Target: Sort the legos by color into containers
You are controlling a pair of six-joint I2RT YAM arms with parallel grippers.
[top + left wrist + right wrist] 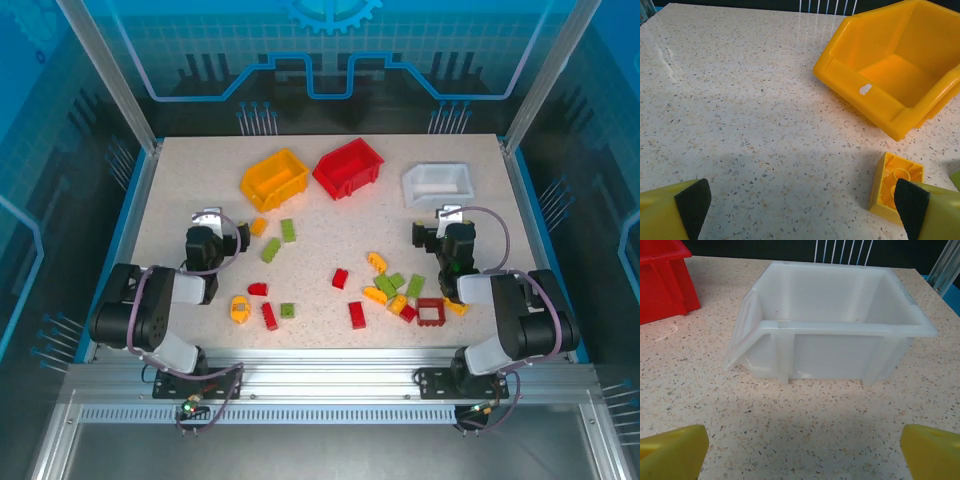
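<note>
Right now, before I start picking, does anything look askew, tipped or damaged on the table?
Nothing looks damaged. The yellow bin and the red bin sit skewed, not square to the table edge; the white bin is straighter. One yellow brick beside the left gripper lies tipped, its hollow underside showing.

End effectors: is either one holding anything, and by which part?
Nothing is held; the left end effector and right end effector are both open and empty.
</note>
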